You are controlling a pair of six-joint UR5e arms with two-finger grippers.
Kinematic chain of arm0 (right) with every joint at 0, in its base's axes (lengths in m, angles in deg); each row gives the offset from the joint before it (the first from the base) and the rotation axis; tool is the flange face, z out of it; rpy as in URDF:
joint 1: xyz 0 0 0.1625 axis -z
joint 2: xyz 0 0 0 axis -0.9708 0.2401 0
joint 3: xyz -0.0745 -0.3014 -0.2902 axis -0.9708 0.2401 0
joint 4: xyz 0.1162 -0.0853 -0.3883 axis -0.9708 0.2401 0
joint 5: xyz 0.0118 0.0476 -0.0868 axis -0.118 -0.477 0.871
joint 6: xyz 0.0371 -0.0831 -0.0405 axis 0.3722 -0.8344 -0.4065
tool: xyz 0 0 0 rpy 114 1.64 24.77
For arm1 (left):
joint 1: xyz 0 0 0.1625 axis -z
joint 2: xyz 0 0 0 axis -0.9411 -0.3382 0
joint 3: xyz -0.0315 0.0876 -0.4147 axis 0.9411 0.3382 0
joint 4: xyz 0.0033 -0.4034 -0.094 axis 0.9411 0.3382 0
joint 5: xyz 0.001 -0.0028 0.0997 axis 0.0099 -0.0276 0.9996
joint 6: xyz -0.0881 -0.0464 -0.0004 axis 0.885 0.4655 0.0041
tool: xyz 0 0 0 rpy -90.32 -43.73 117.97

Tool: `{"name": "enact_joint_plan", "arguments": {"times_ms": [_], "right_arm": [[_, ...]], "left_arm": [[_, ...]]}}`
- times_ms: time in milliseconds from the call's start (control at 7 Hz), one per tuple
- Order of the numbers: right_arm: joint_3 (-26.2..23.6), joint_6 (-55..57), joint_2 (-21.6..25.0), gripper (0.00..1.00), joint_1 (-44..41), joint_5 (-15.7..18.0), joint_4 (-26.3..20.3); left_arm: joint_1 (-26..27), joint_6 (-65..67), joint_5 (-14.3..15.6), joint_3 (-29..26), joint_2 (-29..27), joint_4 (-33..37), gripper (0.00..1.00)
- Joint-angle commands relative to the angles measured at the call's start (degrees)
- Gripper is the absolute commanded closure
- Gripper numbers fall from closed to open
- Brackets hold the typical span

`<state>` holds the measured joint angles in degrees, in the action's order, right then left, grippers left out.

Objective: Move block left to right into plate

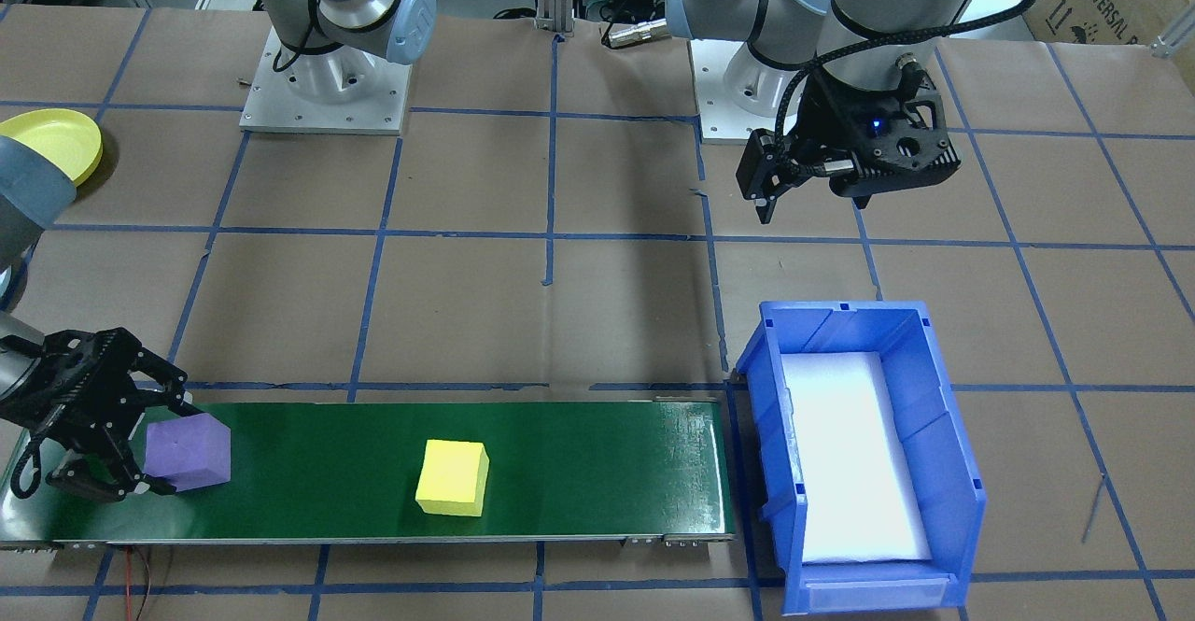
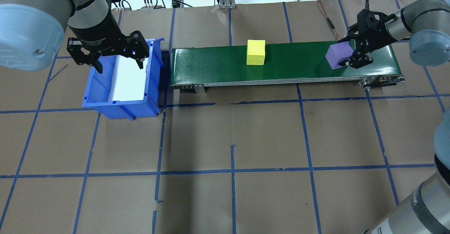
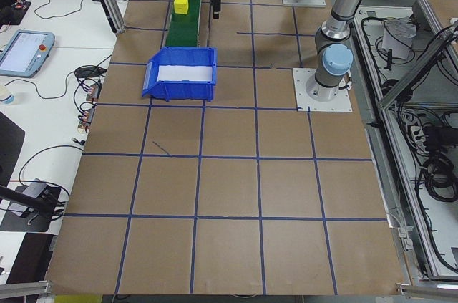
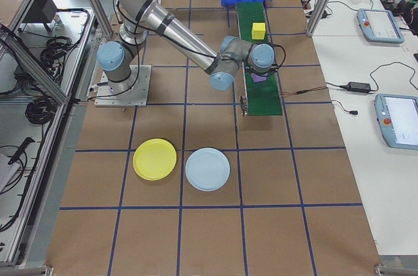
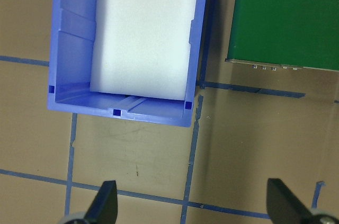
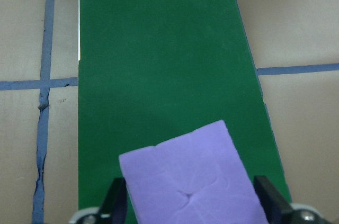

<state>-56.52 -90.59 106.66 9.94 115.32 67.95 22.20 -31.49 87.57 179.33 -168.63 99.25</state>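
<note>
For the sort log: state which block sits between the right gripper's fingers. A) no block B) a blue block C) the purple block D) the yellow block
C: the right gripper has a finger on each side of the purple block at the end of the green belt; the yellow block sits alone mid-belt.

A long green belt (image 2: 281, 63) lies across the brown paper table (image 2: 232, 135), which is marked into squares by blue tape lines (image 2: 232, 170). A blue bin (image 1: 864, 458) sits just beside one end of the belt, and a white pad (image 1: 854, 458) covers its floor. In the right-side view a pale blue dish (image 4: 208, 169) lies flat on the paper, well apart from the belt. Along the neighbouring white bench are tablets (image 4: 375, 25) with blue-grey frames (one also shows in the left-side view), plus loose black cables (image 4: 339, 87). A red wire (image 2: 325, 14) trails off behind the belt.
</note>
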Motion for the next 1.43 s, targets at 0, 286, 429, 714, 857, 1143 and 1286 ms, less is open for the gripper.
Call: {"name": "enact_joint_plan", "arguments": {"times_ms": [0, 286, 429, 714, 857, 1143, 1286], "right_arm": [[-0.1, 0.4, 0.6, 0.69, 0.1, 4.7, 0.1], [0.2, 2.8, 3.3, 0.71, 0.2, 6.8, -0.1], [0.1, 3.1, 6.0, 0.73, 2.2, 9.1, -0.9], [0.1, 2.8, 9.9, 0.72, 13.3, 10.7, -7.0], [0.1, 1.8, 10.7, 0.73, 19.0, 13.2, -11.4], [-0.6, -6.3, 10.4, 0.71, 29.2, 14.3, -11.2], [-0.5, -9.6, 9.6, 0.71, 35.3, 14.3, -10.7]], "left_arm": [[0.0, 0.9, 0.0, 0.8, 0.0, -0.9, 0.0], [0.0, 2.1, -0.1, 1.2, 0.1, -1.5, 0.0], [-0.1, 2.0, -0.1, 1.2, 0.0, -1.6, 0.0], [-0.1, 1.7, -0.1, 1.2, 0.0, -1.5, 0.0], [-0.1, 1.7, -0.1, 1.2, 0.0, -1.5, 0.0], [0.0, 1.7, -0.1, 1.2, 0.0, -1.5, 0.0], [0.0, 1.6, -0.1, 1.2, 0.0, -1.4, 0.0]]}}
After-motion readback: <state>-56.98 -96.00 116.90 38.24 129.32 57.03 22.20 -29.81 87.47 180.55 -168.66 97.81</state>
